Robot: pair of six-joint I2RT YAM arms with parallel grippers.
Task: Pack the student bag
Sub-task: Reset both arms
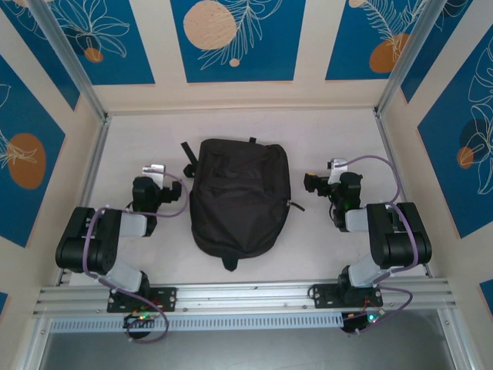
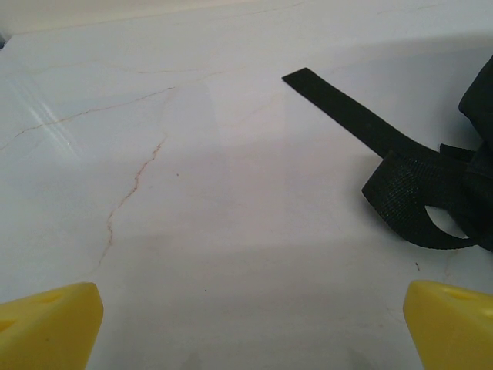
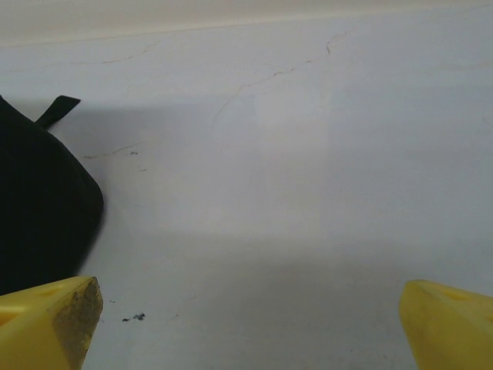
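While it lies flat on the white table (image 1: 339, 131), the big black bag (image 1: 239, 200) sits between the two pincers. It is just right of the left pincer (image 2: 250, 327) and just left of the right pincer (image 3: 250, 324), touching neither. Both pincers are spread wide and hold nothing. A black strap (image 2: 347, 108) lies ahead and to the right of the left pincer's yellow fingers (image 2: 46, 324).

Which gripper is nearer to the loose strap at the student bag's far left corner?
Left. The left gripper sits open just left of the strap; the right gripper sits open beyond the student bag, on its right side.
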